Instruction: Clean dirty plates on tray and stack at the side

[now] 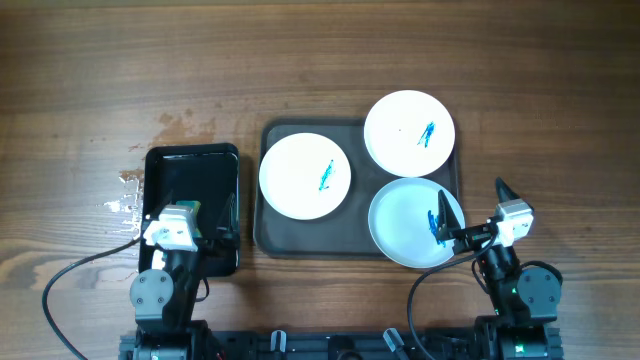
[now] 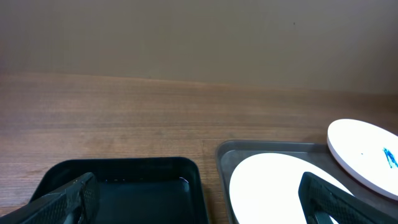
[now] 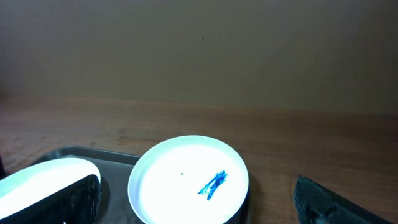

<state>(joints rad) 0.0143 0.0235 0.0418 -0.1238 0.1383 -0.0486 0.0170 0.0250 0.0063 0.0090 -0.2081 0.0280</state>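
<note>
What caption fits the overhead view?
Three blue-smeared white plates sit on the grey tray; a smaller black tray lies left of it.

Light was soft and even from above, with faint shadows. The white plates [image 1: 304, 176] glared, nearly blown out; both wrist views were dimmer and slightly soft.

Left pincer [image 1: 193, 208]: black, with two tapered fingers [image 2: 69, 198], matte and finely grained up close.
Left wrist block [image 1: 170, 228]: white, boxy, just behind the pincer; small green object partly visible in the black tray beneath it.
Left joint housing [image 1: 158, 292]: black, rounded, further behind the pincer.
Left cable [image 1: 75, 268]: thin, black, one long loop out from behind the pincer.
Right pincer [image 1: 471, 205]: black, with pointed fingers [image 3: 333, 202] and the same grainy dark faces.
Right wrist block [image 1: 512, 220]: white, angular, directly behind the pincer.
Right joint housing [image 1: 537, 290]: black, round-bodied, behind the block.
Right cable [image 1: 420, 285]: black, slim, curved, behind the pincer.
</note>
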